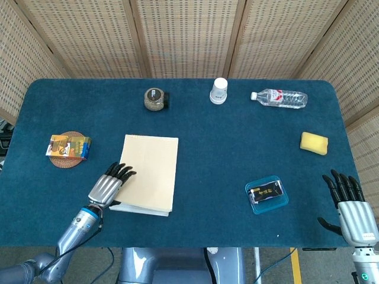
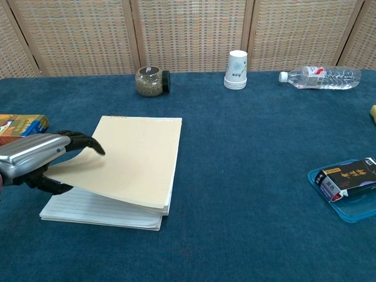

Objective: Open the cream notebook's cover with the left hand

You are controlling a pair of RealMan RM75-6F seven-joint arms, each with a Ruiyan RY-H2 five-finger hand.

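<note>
Near left of table | left hand [image 2: 35,160] grasping cream notebook [image 2: 132,161] cover edge (lined pages exposed) | advise swinging it rightward, steadily.

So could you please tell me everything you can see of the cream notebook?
The cream notebook lies on the blue table, left of centre. Its plain cream cover is lifted along its left edge, pinched by the left hand, exposing white lined pages beneath. The cover curves upward but is only partly open.
</note>
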